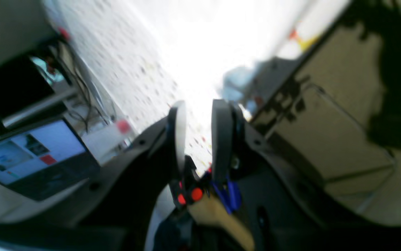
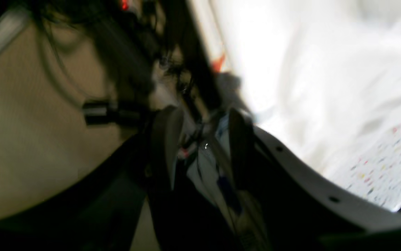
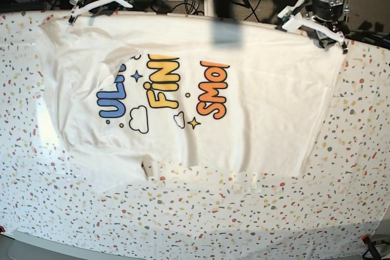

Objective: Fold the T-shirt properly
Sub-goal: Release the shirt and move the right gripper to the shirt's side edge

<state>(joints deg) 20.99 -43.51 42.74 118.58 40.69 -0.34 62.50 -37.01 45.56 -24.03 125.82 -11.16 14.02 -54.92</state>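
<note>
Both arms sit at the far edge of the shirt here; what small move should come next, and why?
Probably bring both grippers down onto the far edge and close. The T-shirt lies spread, print up, partly folded; the left gripper and right gripper both show a gap with no cloth visibly pinched.

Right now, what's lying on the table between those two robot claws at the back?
In the base view, the T-shirt fills that stretch: its far edge runs along the table from the right gripper to the left gripper.
</note>
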